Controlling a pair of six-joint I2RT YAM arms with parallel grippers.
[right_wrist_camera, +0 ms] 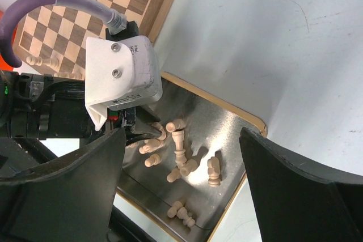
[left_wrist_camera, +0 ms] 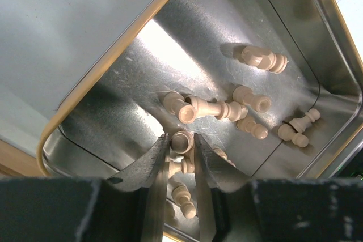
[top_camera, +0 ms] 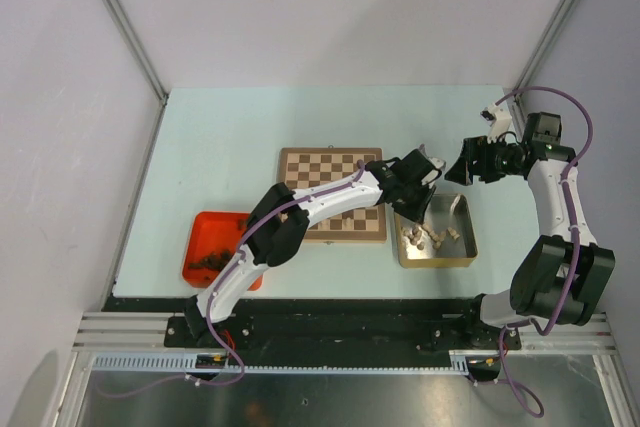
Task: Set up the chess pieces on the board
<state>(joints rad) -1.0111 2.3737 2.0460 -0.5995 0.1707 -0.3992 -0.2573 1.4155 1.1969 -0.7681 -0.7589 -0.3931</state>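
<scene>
While the left gripper sat low inside the gold tin, its fingers were clamped on one pale chess piece; other loose chess pieces crowded close, with the tin's corner wall nearby. The right gripper was spread wide, empty, beyond the tin's back edge. The board lay just left of the tin, with several chessmen near one edge.

The left arm hid part of the board; dark pieces in the red tray were too small to distinguish.
</scene>
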